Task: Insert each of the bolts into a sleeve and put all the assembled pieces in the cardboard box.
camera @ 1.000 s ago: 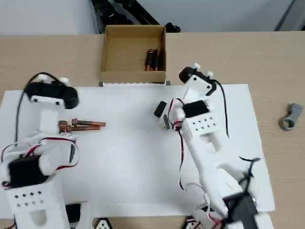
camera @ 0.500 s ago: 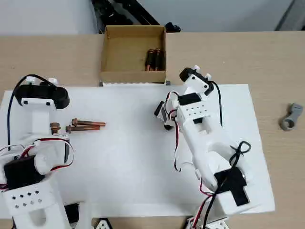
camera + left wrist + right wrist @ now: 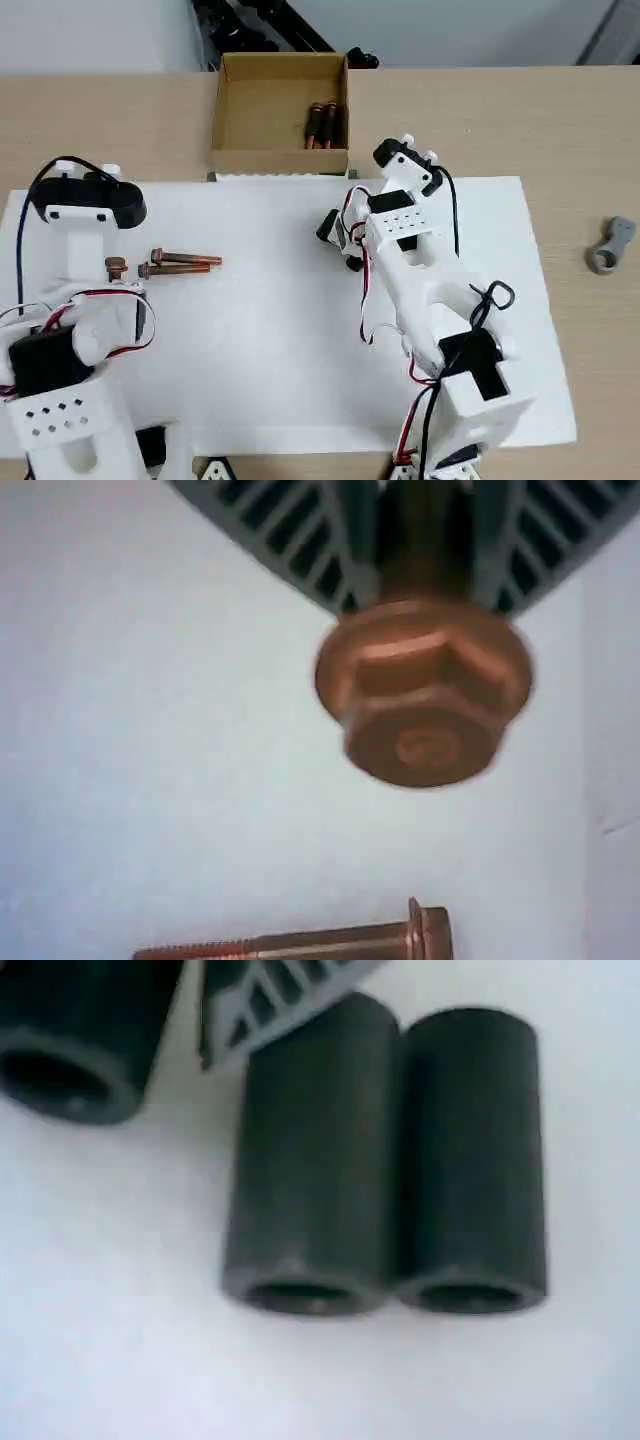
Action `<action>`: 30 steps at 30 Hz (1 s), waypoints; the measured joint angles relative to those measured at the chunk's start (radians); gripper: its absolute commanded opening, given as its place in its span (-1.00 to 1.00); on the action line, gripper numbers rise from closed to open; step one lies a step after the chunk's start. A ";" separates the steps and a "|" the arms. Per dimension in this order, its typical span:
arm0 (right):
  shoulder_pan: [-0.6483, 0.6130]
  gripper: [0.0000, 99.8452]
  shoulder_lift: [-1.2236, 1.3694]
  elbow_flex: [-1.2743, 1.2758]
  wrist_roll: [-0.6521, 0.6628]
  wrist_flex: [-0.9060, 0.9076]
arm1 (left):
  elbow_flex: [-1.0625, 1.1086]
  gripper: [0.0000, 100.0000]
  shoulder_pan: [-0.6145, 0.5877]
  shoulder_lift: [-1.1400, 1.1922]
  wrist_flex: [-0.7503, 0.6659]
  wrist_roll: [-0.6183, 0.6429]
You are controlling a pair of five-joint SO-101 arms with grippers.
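The left tool (image 3: 425,525) is clamped on a bolt (image 3: 425,695) (head facing its camera). The right tool (image 3: 337,243) is near two touching sleeves (image 3: 310,1150), and I cannot tell its grip.

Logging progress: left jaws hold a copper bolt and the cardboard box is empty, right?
No. The high view shows the brown cardboard box holding copper-and-black assembled pieces. The left jaws do hold a copper hex-head bolt.

High camera overhead, down on the white mat (image 3: 270,350) — wrist cameras close above that same mat.
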 measured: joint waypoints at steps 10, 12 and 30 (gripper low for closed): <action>0.000 -0.72 0.018 -0.014 0.000 0.000 | 0.066 -0.99 0.000 -0.002 -0.008 0.000; 0.000 -0.72 0.018 -0.015 0.000 0.002 | 0.066 -0.99 0.000 -0.003 -0.012 0.000; 0.003 -0.72 0.060 -0.150 -0.112 0.167 | 0.066 -0.99 0.000 -0.003 -0.015 0.000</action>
